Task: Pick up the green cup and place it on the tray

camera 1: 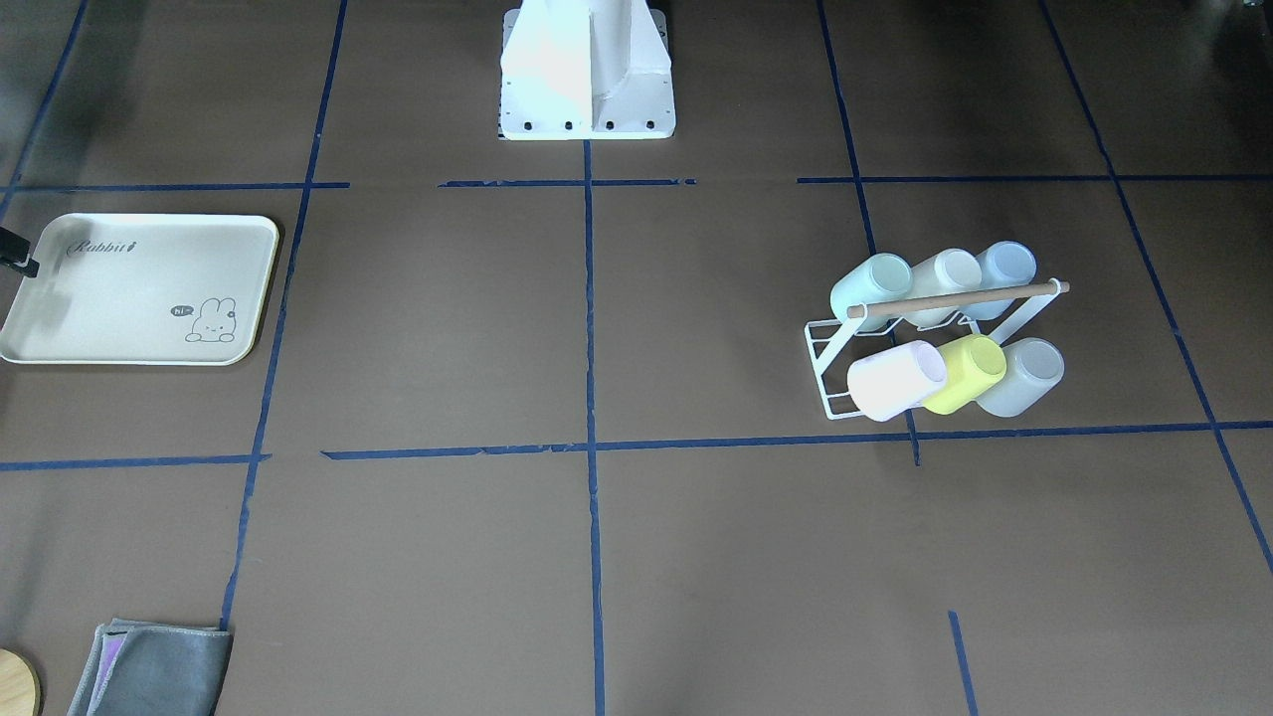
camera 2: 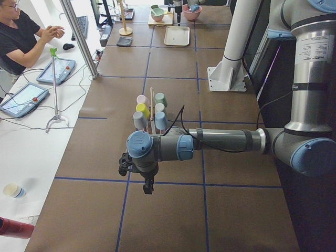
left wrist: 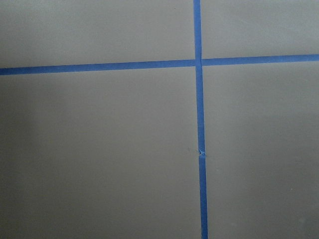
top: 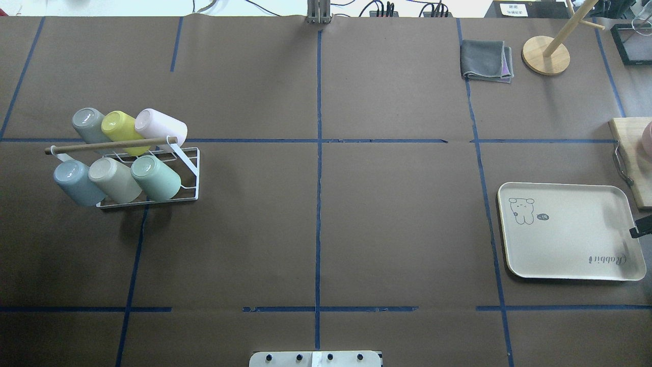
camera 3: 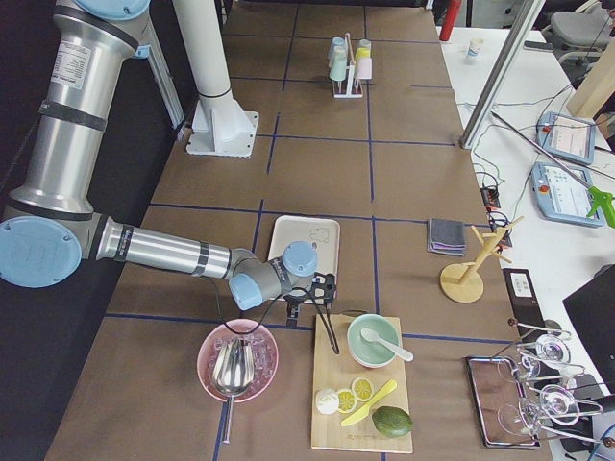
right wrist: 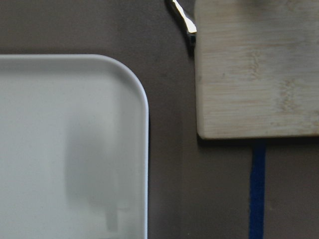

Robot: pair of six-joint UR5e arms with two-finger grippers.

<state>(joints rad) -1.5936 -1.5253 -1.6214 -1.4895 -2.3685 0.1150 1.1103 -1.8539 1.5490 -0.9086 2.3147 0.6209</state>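
The green cup (top: 155,177) is pale mint and lies tilted on the white wire rack (top: 195,164), at the end of the row nearer the robot; it also shows in the front view as the green cup (camera 1: 871,286). The cream tray (top: 570,244) lies far off on the table's right side with nothing on it. My left gripper (camera 2: 148,186) hangs over bare table near the rack's end of the table; it is open. My right gripper (camera 3: 322,288) is down at the tray's outer edge (right wrist: 142,104), also open.
Several other cups fill the rack, among them a yellow-green cup (top: 119,127) and a pink cup (top: 160,126). A wooden board (right wrist: 254,69) lies just beside the tray. A grey cloth (top: 486,60) and a wooden stand (top: 546,53) sit at the far right. A person (camera 2: 23,37) sits beyond the table.
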